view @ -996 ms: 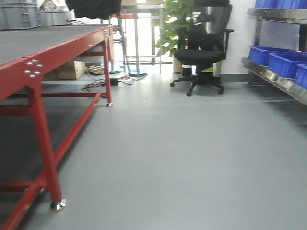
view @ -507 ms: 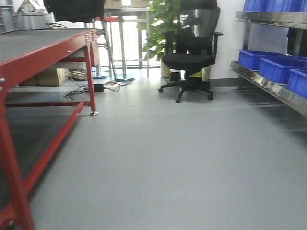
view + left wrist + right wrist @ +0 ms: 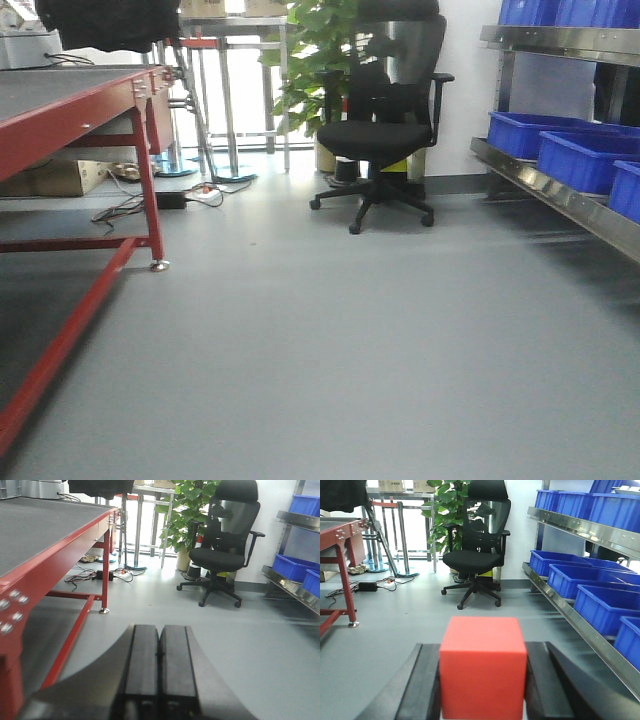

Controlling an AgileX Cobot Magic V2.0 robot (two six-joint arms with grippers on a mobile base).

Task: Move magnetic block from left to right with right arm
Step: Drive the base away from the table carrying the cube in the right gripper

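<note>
Pinching the magnetic block (image 3: 483, 667) — its base cut off — is the right gripper (image 3: 483, 652); the left gripper (image 3: 160, 630) sits clenched.

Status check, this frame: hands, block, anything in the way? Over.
Left hand shut, empty. Right hand shut on red block, block square between the fingers. Open floor ahead; chair and blue bins farther off.

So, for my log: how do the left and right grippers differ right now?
The left gripper is shut on nothing, while the right gripper is shut on the magnetic block. The left's fingers touch each other; the right's sit apart, either side of it. Both are black and face the office chair.
</note>
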